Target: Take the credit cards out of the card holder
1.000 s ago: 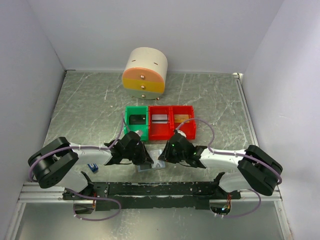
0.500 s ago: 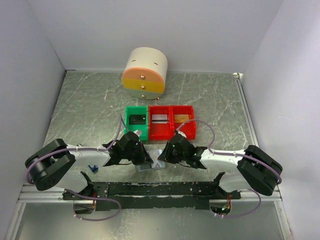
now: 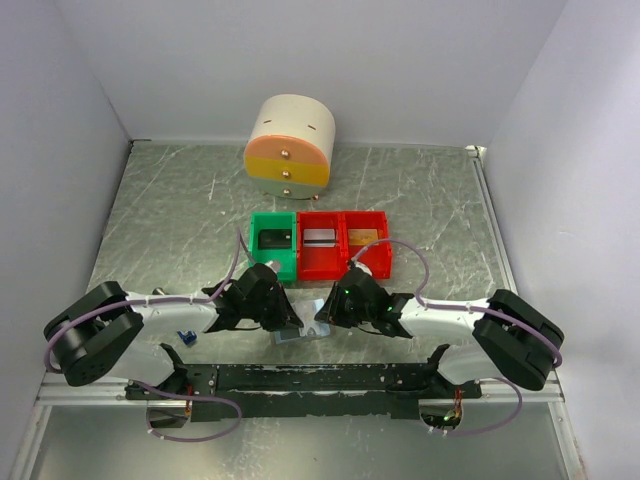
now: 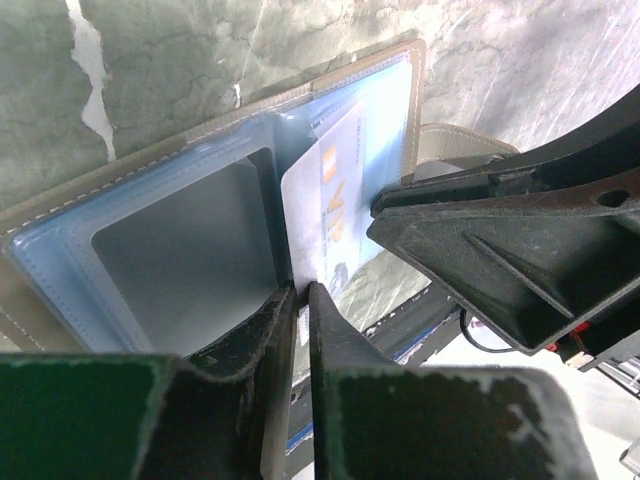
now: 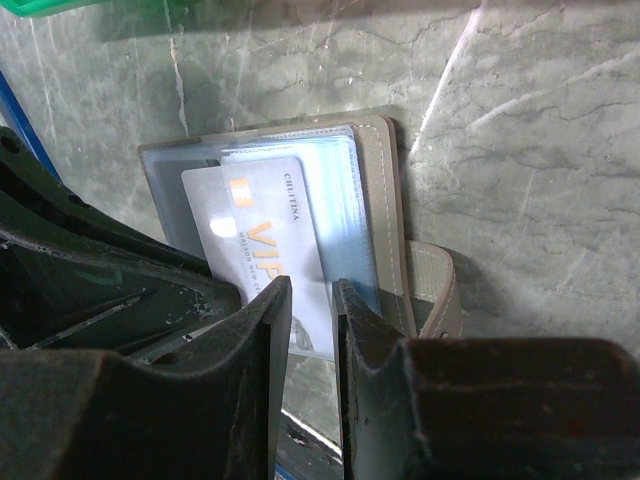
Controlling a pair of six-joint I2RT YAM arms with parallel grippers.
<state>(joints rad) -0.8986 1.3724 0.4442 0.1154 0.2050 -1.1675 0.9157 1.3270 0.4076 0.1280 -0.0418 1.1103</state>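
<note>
Left claw (image 4: 298,302), nearly closed, pinches the edge of the white VIP credit card in the open card holder (image 4: 190,250). Right claw (image 5: 310,312), a slit apart, sits over the same card (image 5: 262,240), which protrudes sideways toward the left claw.

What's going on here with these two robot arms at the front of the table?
Both arms are bent over an open card holder lying at the table's near edge. The left gripper, jaws almost closed, seems to pinch the edge of a white VIP card. The right gripper has its fingers close together over the same card, which sticks partly out of its pocket; whether it actually grips the card is unclear.
</note>
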